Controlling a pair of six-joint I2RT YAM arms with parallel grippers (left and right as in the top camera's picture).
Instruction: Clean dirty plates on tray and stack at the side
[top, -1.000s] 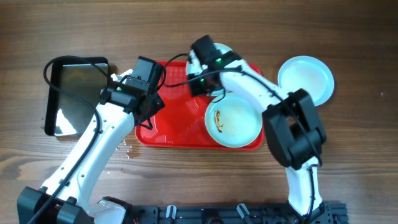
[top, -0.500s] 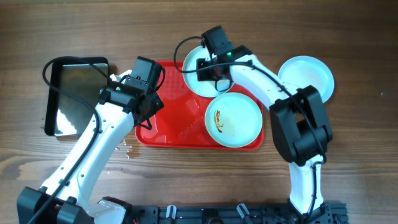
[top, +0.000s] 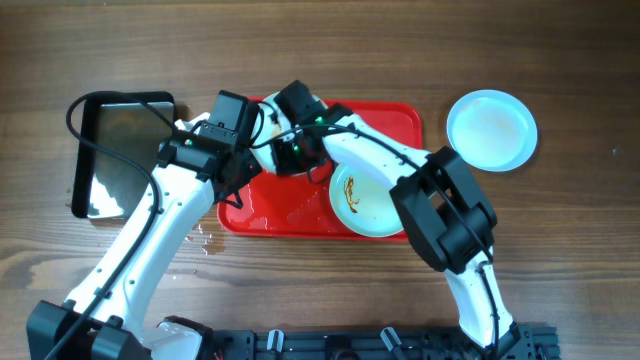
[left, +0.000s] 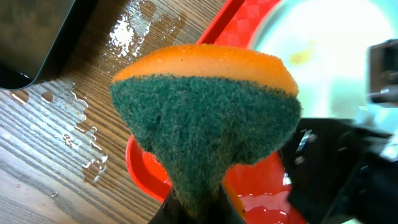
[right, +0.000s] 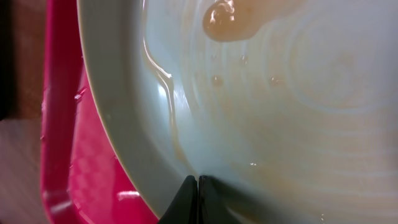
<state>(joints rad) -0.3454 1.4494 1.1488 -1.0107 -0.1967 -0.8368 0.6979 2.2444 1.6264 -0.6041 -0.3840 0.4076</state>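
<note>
My right gripper (top: 292, 142) is shut and presses on the inside of a pale plate (top: 272, 135) that lies on the left part of the red tray (top: 400, 118). In the right wrist view the fingers (right: 198, 182) touch the inside of that plate (right: 280, 112), which has a brown smear near the top. My left gripper (top: 238, 152) is shut on an orange and green sponge (left: 205, 106), just left of that plate (left: 323, 50). A second plate (top: 378, 195) with a brown smear lies on the tray. A third plate (top: 491, 130) lies on the table at the right.
A black shiny pan (top: 120, 150) stands on the table left of the tray and also shows in the left wrist view (left: 31, 37). Water drops (left: 81, 124) lie on the wood between pan and tray (left: 149, 168).
My right gripper has slid the plate from the tray's back middle to its left part, close to the sponge. The left arm has barely moved.
</note>
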